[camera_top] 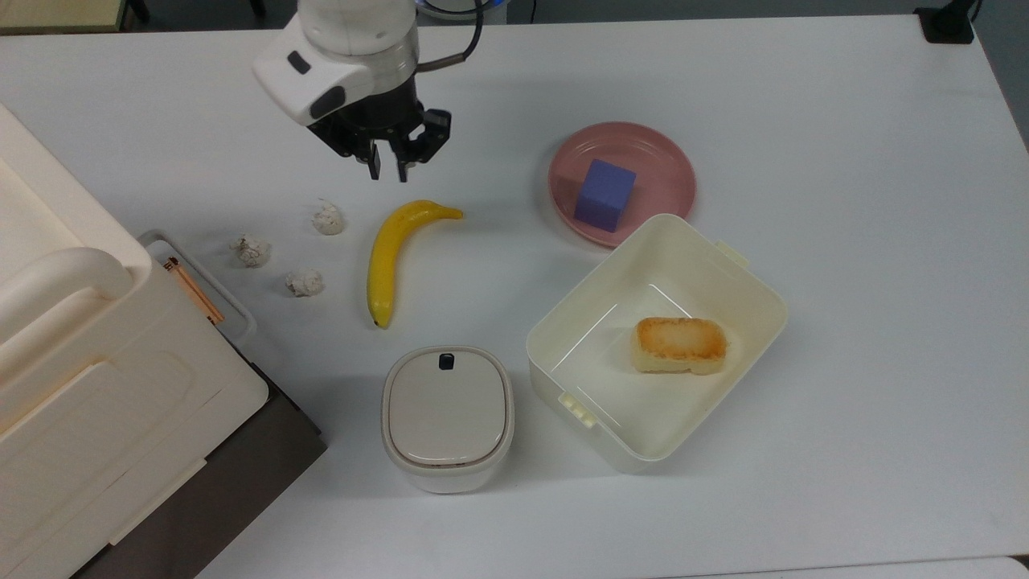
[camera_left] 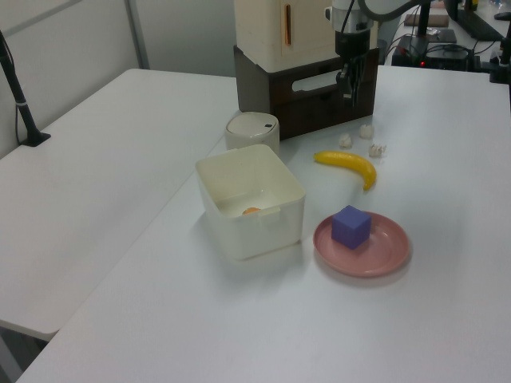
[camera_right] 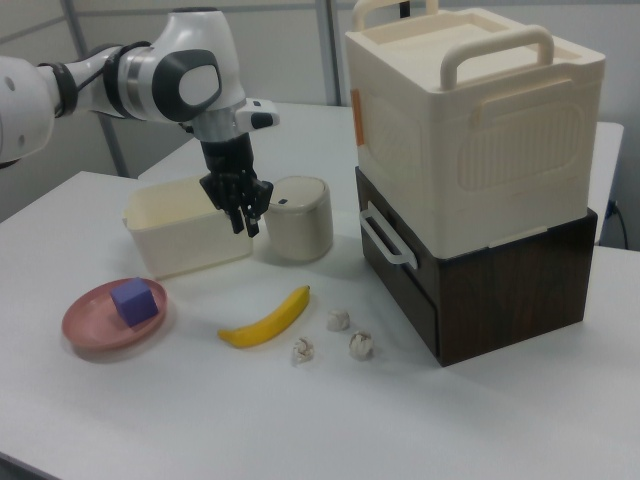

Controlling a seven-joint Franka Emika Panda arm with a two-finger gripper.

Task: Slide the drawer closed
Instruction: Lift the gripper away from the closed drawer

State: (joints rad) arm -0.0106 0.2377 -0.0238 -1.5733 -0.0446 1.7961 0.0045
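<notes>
Hovering gripper (camera_top: 387, 171), seemingly slightly open, empty.

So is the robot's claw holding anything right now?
No, nothing is held. The gripper hangs open above the table, apart from the banana and away from the drawer.

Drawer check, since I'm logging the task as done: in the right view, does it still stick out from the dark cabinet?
No. The drawer front sits flush with the dark cabinet face, with just its white handle protruding.

Paper wads (camera_top: 304, 282) before drawer (camera_right: 400, 262)
</notes>
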